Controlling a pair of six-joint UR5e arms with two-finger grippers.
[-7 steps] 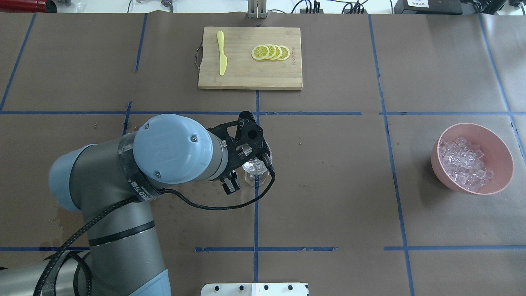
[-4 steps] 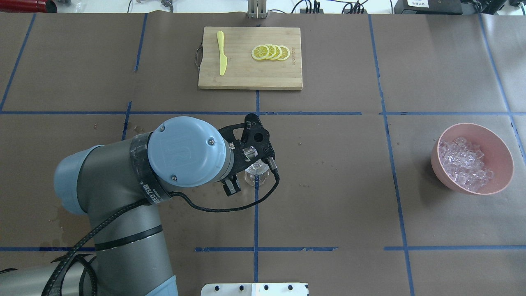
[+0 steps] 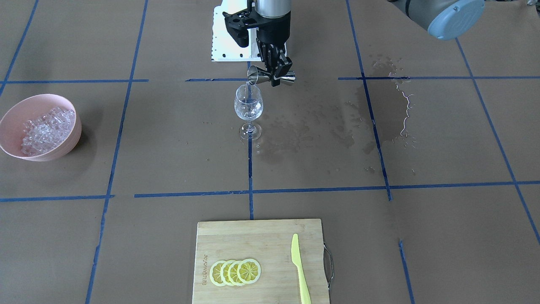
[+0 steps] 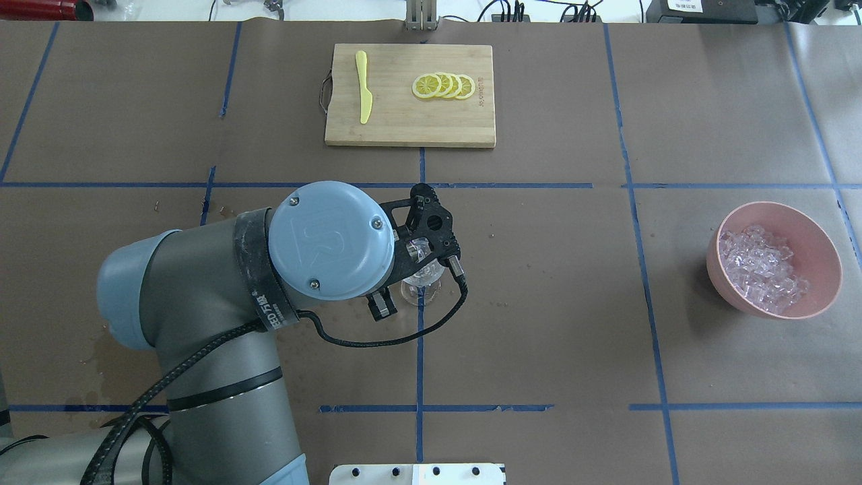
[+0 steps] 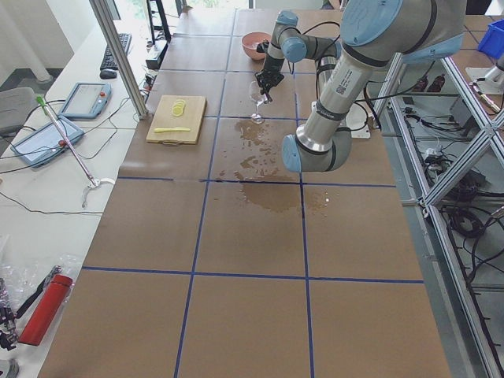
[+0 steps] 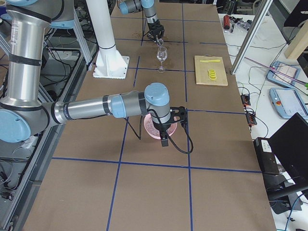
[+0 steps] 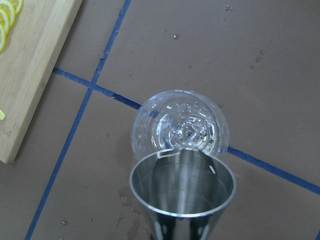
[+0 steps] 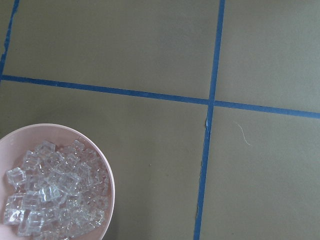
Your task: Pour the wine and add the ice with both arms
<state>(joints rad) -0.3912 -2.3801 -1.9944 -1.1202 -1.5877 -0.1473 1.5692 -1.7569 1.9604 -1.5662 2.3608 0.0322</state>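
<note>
My left tool point(image 3: 276, 75) grips a jigger point(image 3: 254, 76) tipped over the wine glass point(image 3: 249, 105). Whether my right tool point(image 6: 164, 130), near the ice point(image 4: 761, 269), is clenched, I cannot tell.

Made out a raised "UR" logo on the light blue joint cap point(image 4: 330, 239) of the left arm point(image 4: 202, 323), faint in the overhead view. Read white lettering on the black band point(image 4: 264, 306) just behind that cap: "EED", then two characters in Chinese script too small to name with confidence. Saw dark print on a lettered sleeve point(image 5: 344, 73) of the near arm in the exterior left view, but could not read it. Found a dark brand mark burned along one short edge of the cutting board point(image 4: 404, 118), too small to spell out. Noted a white label point(image 4: 687, 5) on a black box point(image 4: 720, 10) at the far edge, illegible.
</note>
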